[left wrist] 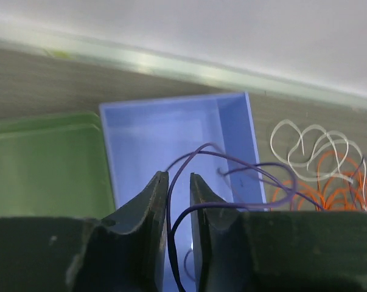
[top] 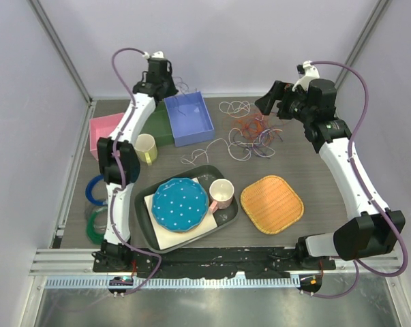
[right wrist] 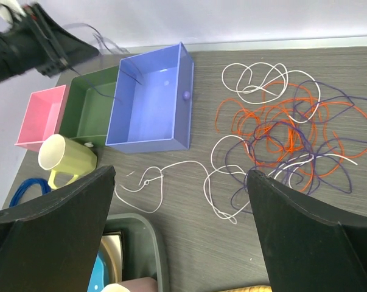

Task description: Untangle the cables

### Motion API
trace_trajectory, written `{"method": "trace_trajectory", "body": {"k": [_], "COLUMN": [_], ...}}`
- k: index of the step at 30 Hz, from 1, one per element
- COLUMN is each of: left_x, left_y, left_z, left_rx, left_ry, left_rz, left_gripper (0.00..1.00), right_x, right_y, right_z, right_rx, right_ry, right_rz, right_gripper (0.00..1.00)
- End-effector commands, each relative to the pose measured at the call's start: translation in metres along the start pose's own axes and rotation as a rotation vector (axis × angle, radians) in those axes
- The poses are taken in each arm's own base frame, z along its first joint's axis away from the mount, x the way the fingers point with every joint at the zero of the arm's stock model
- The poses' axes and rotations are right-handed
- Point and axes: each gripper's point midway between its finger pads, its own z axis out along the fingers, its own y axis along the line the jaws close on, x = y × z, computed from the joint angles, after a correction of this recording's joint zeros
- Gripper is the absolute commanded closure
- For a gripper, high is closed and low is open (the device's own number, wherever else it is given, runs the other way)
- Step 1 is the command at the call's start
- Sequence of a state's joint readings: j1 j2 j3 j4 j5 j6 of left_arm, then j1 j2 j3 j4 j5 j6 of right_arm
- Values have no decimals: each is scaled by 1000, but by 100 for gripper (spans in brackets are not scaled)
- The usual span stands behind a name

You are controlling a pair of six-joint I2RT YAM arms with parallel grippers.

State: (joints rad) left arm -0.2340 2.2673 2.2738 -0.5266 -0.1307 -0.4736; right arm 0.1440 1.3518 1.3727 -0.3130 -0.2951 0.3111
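Judging barely started; purple cable [left wrist: 169,194] is passing through slightly parted left hand [left wrist: 174,176] over blue box [left wrist: 159,140]; right hand [right wrist: 182,173] is hovering spread above the tangle [right wrist: 280,134]

Top camera overhead, far; wrist cameras nearer, sharing blue box [right wrist: 148,106].

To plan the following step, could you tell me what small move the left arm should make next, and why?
Probably open the left gripper wider and let go. Its jaws stand slightly apart around a purple cable, directly over the blue box, so the strand should drop inside, away from the tangle of cables.
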Motion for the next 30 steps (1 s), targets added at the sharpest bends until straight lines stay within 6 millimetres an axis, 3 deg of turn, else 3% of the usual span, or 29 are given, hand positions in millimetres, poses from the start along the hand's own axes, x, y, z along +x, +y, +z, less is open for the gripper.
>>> {"method": "trace_trajectory", "body": {"k": [1,5,7,9,10,12,13,15,16,17,18,19,20,22,23,27,30], "left_x": [21,26,22,18,9,10,10,14,1,26,32,33,48,44,41,64,76], "left_y": [-8,-19,-27,-32,-39,-45,-48,-53,-59,-55,-59,-65,-65,-72,-73,-74,-75], "left_z": [4,-3,-16,-26,-40,-54,-66,-82,-102,-101,-107,-113,-122,-130,-137,-141,-141], "left_rx": [8,34,49,59,83,114,142,168,192,207,229,270,314,356,368,419,461], "left_ry": [70,77,72,69,56,71,80,93,57,116,119,97,122,85,71,123,146], "left_rz": [1,54,83,95,97,98,98,101,96,102,112,120,151,145,140,121,141], "left_gripper": [71,14,1,0,0,0,0,0,0,0,0,0,0,0,0,0,0], "right_x": [-30,-27,-20,-21,-8,-4,15,20,42,49,43,68,77,85,104,125,129], "right_y": [3,-12,-22,-30,-40,-44,-56,-64,-82,-95,-100,-114,-117,-113,-117,-118,-135], "right_z": [-8,3,15,26,44,60,80,96,115,121,128,146,151,167,176,191,196], "right_rx": [18,77,102,127,142,145,164,187,226,273,291,300,283,194,179,151,254], "right_ry": [-104,-96,-83,-84,-37,9,75,134,197,222,215,281,321,369,415,461,462], "right_rz": [-61,-50,-42,-23,-9,8,26,18,25,7,-7,-27,-56,-152,-168,-258,-316], "right_gripper": [4,0,0,0,0,1,2,5,6,7,7,8,12,16,16,18,18]}}
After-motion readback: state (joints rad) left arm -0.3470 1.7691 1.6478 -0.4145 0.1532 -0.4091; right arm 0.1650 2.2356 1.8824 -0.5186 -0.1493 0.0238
